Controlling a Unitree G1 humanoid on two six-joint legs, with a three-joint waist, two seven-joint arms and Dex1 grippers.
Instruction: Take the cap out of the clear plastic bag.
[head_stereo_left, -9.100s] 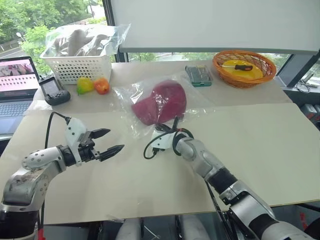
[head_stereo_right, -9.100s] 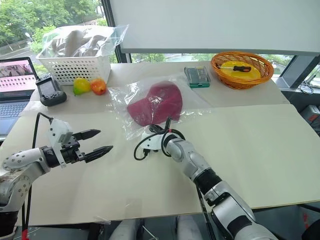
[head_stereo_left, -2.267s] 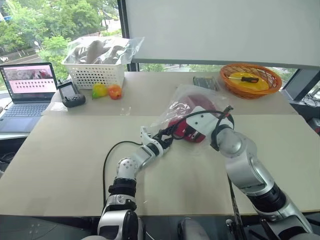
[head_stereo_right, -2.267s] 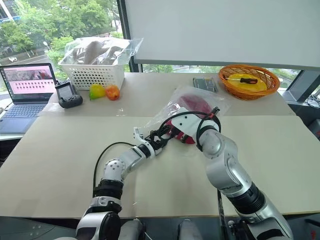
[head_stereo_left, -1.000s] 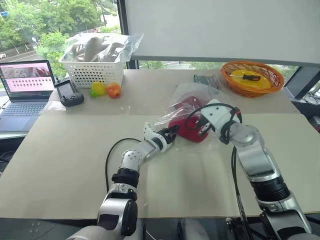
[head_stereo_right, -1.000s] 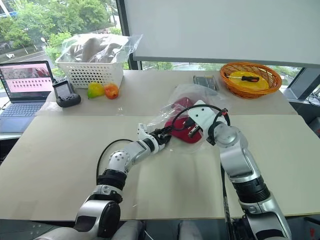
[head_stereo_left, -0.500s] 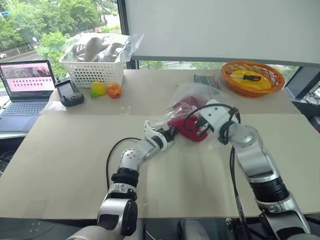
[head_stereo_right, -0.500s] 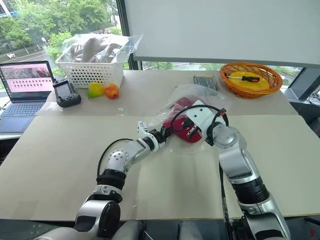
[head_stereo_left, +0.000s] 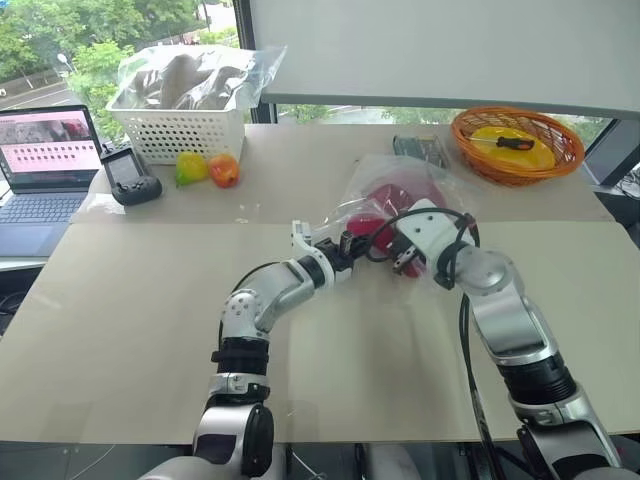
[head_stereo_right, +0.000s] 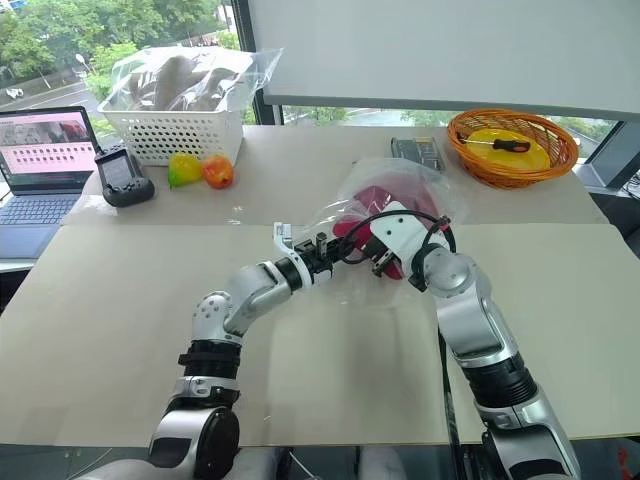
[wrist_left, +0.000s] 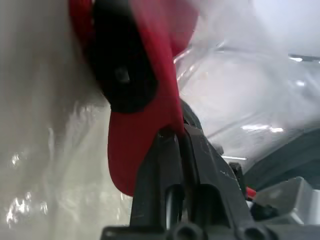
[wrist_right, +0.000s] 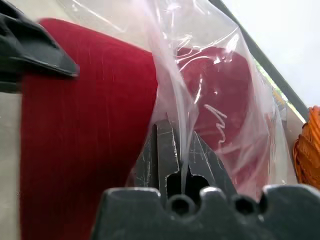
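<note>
1. Left gripper (head_stereo_left: 347, 246) clamped on the curved brim of the dark red fabric cap (head_stereo_left: 372, 226), at the mouth of the thin clear crinkly plastic bag (head_stereo_right: 400, 190).
2. Right gripper (head_stereo_right: 378, 262) pinched on bag film, bag raised above the beige table (head_stereo_left: 150, 300).
3. Step: extraction, cap still mostly inside.
4. Next: pull the brim out leftward, right holding the film.

Left tool (wrist_left: 172, 137) clamped, apparently on cap (wrist_left: 145, 100) brim inside clear plastic bag (wrist_left: 240, 95).
</note>
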